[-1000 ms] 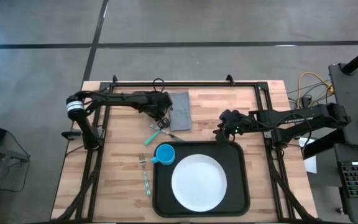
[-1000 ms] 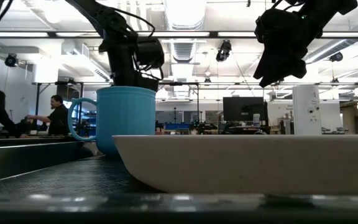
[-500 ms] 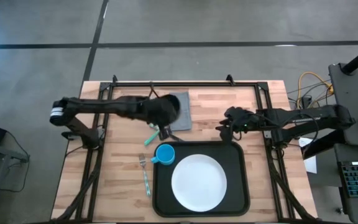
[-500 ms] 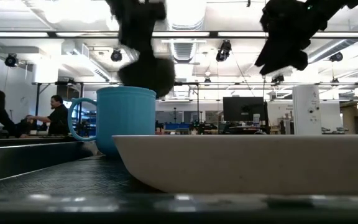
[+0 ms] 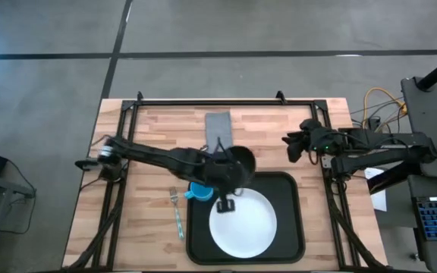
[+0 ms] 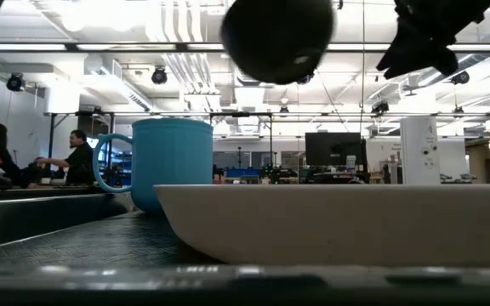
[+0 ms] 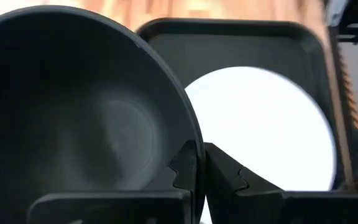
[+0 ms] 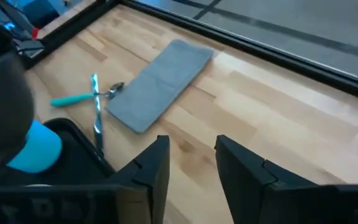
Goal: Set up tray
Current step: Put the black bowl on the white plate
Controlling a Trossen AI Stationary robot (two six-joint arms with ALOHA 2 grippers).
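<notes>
The left gripper is pinching the rim of a dark bowl, carrying it at centre frame above the tray; next it needs lowering onto the white plate; the right gripper, fingers apart, is waiting upper right; the bowl is hiding part of the blue mug.

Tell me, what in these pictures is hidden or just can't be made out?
- High view: the blue mug is partly covered by the left arm and the dark bowl held in the left gripper.
- High view: the teal-handled cutlery near the grey napkin is hidden by the arm; the right wrist view shows it.
- Low view: the white plate fills the foreground, hiding the tray and table behind it.
- Left wrist view: the bowl blocks half the picture.
</notes>
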